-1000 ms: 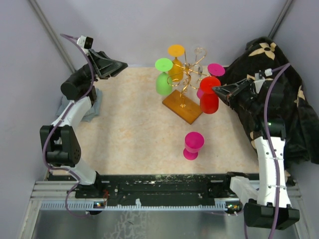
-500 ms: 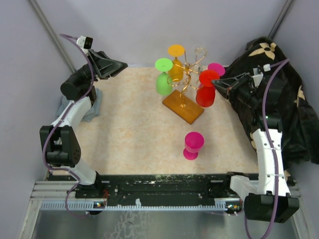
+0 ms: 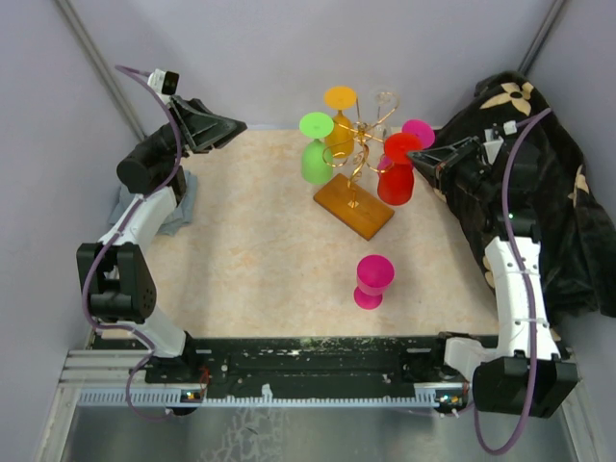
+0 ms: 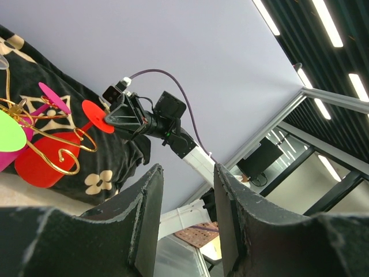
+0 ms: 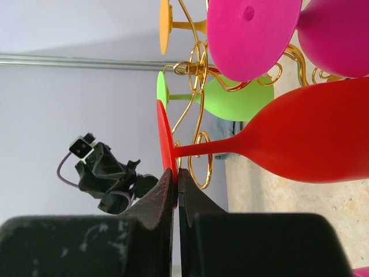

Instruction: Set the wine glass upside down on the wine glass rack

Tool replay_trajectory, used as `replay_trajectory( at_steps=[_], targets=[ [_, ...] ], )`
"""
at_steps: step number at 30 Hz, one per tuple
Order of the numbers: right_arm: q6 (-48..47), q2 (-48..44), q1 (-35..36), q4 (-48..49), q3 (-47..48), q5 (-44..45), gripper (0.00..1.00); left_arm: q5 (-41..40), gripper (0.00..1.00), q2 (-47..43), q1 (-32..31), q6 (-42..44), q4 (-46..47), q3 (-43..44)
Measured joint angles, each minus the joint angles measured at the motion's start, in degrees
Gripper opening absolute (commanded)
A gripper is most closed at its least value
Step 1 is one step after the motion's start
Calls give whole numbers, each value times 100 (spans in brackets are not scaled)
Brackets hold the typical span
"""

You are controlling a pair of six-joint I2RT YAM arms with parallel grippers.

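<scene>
Four glasses (image 3: pixel 315 159) hang on the wine glass rack (image 3: pixel 352 207); right gripper (image 5: pixel 176 187) grasps the inverted red wine glass (image 3: pixel 396 183) beside it, seemingly unhung; left gripper (image 4: pixel 187 179) released.

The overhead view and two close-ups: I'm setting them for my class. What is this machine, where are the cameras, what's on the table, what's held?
Two robot arms stand at the near edge of a table. One camera looks down from above; each close-up comes from a camera on one wrist. On it are a gold wire rack with a green glass and others hung on it, and a loose pink glass. The right gripper pinches an upside-down red glass by its foot. The left gripper is open, empty.
</scene>
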Motion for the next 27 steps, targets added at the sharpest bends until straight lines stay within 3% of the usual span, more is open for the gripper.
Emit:
replay_trajectory(
  at_steps=[27],
  targets=[
    [256, 673, 391, 560, 13, -142, 0, 39, 47, 0, 0, 94, 2, 0]
  ],
)
